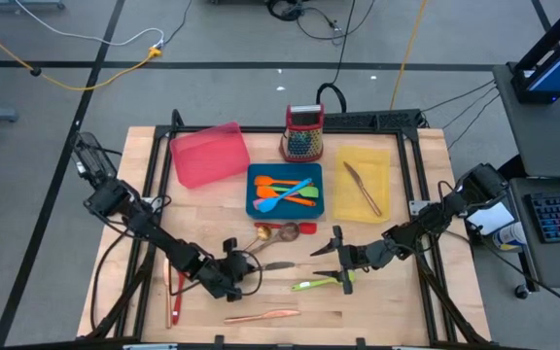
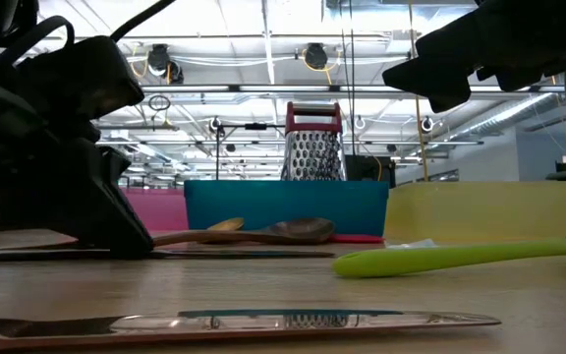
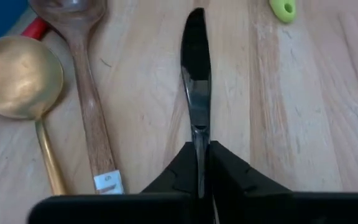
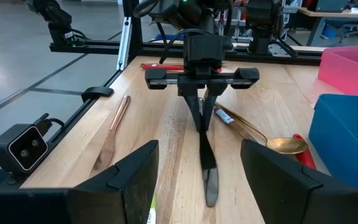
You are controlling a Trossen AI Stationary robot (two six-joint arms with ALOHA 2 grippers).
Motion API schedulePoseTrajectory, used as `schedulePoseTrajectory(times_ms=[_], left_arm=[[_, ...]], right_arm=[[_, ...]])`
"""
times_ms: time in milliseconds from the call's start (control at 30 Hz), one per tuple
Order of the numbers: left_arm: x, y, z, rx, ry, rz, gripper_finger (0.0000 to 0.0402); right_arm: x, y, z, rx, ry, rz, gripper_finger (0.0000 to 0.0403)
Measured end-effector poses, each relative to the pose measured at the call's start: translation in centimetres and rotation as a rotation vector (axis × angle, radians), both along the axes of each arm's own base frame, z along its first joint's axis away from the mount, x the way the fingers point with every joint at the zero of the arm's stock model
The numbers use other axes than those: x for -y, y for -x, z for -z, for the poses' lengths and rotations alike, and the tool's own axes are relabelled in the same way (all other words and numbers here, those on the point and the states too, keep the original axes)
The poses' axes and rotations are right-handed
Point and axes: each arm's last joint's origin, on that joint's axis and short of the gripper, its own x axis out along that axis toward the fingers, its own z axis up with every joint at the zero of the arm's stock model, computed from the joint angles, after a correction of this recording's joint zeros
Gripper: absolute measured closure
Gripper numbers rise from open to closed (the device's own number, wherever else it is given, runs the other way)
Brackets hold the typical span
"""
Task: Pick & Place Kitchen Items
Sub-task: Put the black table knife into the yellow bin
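- Steel knife [image 3: 196, 74]: flat on table [image 1: 397, 301], handle end pinched edgewise by left gripper [image 3: 201, 163].
- Handling: lift straight up; blade may swing.
- Right gripper [image 4: 197, 180]: open, waiting nearby.

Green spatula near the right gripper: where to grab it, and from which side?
Grip the green spatula mid-handle, coming straight down from above, fingers across its narrow width. It lies flat on the table, long axis roughly left to right in the high view, so only its thin sides offer opposing faces. The open right gripper sits close beside it; the handle's surroundings look clear.
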Motion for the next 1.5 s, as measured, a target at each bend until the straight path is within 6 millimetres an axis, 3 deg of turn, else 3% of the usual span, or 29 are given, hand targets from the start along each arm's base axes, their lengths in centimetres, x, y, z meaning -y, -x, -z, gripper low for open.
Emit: schedulePoseTrajectory(times_ms=[300, 867, 1500], left_arm=[[0.2, -0.9, -0.6, 0.122, -0.043, 0.028, 0.0399], [-0.5, -1.4, -0.6, 0.105, 0.014, 0.018, 0.0398], [-0.4, -1.4, -0.6, 0.106, 0.046, 0.004, 0.032]], right_arm=[[0.0, 0.0, 0.0, 0.001, 0.0, 0.0, 0.0181], [0.0, 0.0, 0.0, -0.003, -0.025, 0.006, 0.0181], [0.0, 0.0, 0.0, -0.003, -0.029, 0.007, 0.0181]])
